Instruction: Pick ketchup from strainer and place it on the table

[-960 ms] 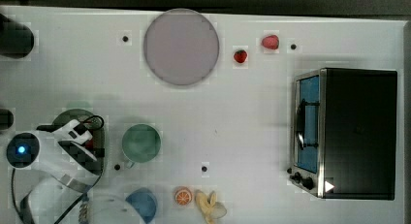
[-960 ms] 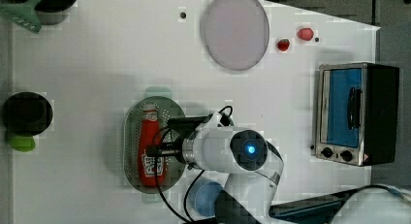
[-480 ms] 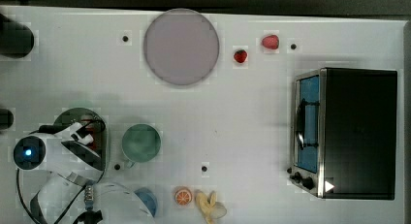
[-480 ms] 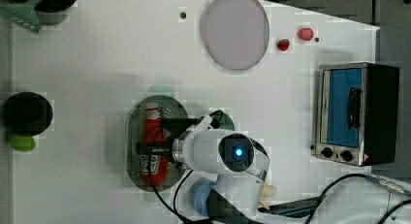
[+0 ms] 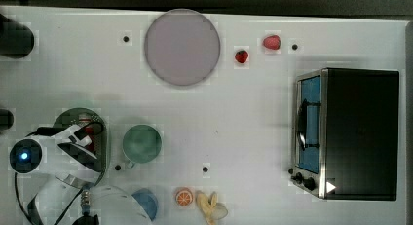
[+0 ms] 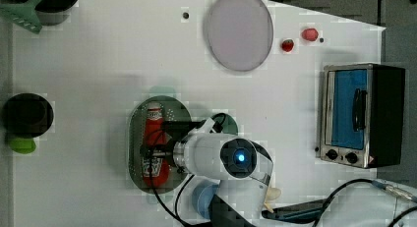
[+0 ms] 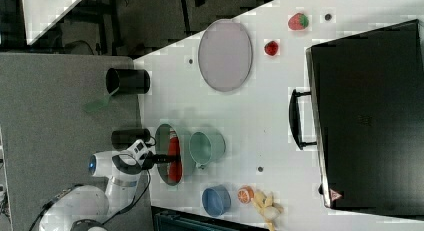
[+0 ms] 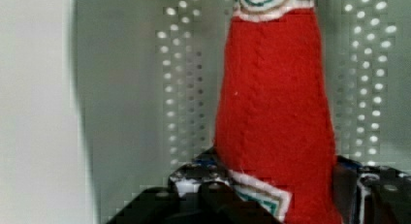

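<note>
Near the table's (image 5: pixel 253 113) lower-left corner in the top view, the arm is covering most of the strainer (image 5: pixel 65 117). Across the left view, the ketchup (image 6: pixel 153 133) is lying lengthwise in the strainer (image 6: pixel 134 148), the gripper (image 6: pixel 153 151) straddling its label. Toward the right view's lower left, the ketchup (image 7: pixel 173 153) is showing red. Up close in the wrist view, fingers (image 8: pixel 194 178) are flanking the ketchup (image 8: pixel 276 112); they are closed on it. The bottle is looking light, soft, compressible: grasp mid-body
</note>
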{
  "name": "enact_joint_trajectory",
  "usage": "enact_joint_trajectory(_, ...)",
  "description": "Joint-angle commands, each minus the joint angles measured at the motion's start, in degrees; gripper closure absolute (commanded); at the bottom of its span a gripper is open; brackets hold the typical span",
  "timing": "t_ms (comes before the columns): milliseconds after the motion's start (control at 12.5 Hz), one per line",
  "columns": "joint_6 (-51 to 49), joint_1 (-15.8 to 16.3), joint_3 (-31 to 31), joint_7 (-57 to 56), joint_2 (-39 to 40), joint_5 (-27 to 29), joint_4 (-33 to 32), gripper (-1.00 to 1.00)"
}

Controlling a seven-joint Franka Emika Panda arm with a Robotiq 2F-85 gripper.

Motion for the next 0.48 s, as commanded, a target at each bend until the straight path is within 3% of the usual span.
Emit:
enact_joint_trajectory(80, 0.20, -3.05, 5.20, 3.23, -7.80, 6.34, -0.09, -0.13)
enact_joint_trajectory(320, -7.94, -9.03, 13.34, -0.16, -12.85, 18.27, 1.91, -0.13)
enact_joint_trajectory(480, -16.78, -12.40, 16.63, -5.49, -14.71, 22.50, 5.70, -0.13)
